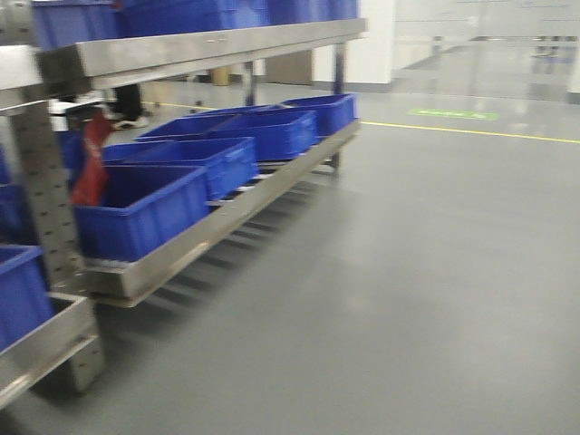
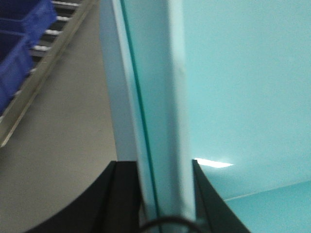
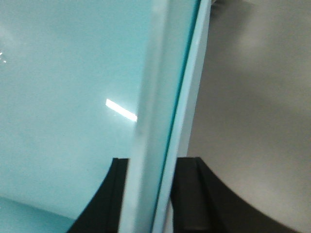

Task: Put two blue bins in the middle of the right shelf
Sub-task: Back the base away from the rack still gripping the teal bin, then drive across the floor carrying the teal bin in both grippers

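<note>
In the left wrist view my left gripper (image 2: 155, 162) is shut on the upright rim wall (image 2: 160, 97) of a bin that looks pale turquoise here, its inside (image 2: 243, 73) filling the right half. My right gripper (image 3: 153, 159) is shut the same way on the opposite rim wall (image 3: 155, 97), with the bin's inside (image 3: 63, 73) on the left. Neither gripper nor the held bin shows in the front view. There, several blue bins (image 1: 145, 208) (image 1: 272, 131) stand in a row on a low metal shelf (image 1: 227, 217) at the left.
An upper shelf board (image 1: 208, 50) carries more blue bins (image 1: 181, 14). Another blue bin (image 1: 18, 294) sits at the near left. A red object (image 1: 91, 159) hangs by the perforated post (image 1: 41, 181). Grey floor (image 1: 408, 290) spreads right, with a yellow line (image 1: 471, 131).
</note>
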Action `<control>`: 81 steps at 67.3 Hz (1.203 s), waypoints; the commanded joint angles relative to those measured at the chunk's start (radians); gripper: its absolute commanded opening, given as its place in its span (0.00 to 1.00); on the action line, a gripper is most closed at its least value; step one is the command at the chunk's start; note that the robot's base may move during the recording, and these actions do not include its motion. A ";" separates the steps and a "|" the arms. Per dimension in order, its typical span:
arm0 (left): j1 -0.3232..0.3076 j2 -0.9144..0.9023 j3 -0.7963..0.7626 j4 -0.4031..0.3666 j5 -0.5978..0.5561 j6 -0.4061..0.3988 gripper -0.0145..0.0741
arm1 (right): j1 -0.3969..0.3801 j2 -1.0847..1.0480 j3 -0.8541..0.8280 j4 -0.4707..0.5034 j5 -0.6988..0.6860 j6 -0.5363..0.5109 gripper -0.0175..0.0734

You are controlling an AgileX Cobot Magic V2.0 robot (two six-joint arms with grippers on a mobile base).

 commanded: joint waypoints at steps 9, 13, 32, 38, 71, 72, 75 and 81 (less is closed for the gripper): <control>-0.006 -0.029 -0.026 -0.090 -0.082 0.015 0.04 | -0.003 -0.003 -0.009 -0.004 -0.088 0.010 0.01; -0.006 -0.029 -0.026 -0.090 -0.082 0.015 0.04 | -0.003 -0.003 -0.009 -0.004 -0.088 0.010 0.01; -0.006 -0.029 -0.026 -0.090 -0.082 0.015 0.04 | -0.003 -0.003 -0.009 -0.004 -0.088 0.010 0.01; -0.006 -0.029 -0.026 -0.090 -0.082 0.015 0.04 | -0.003 -0.003 -0.009 -0.004 -0.088 0.010 0.01; -0.006 -0.029 -0.026 -0.090 -0.082 0.015 0.04 | -0.003 -0.003 -0.009 -0.004 -0.088 0.010 0.01; -0.006 -0.029 -0.026 -0.090 -0.082 0.015 0.04 | -0.003 -0.003 -0.009 -0.004 -0.088 0.010 0.01; -0.006 -0.029 -0.026 -0.090 -0.082 0.015 0.04 | -0.003 -0.003 -0.009 -0.004 -0.088 0.010 0.01; -0.006 -0.029 -0.026 -0.090 -0.082 0.015 0.04 | -0.003 -0.003 -0.009 -0.004 -0.088 0.010 0.01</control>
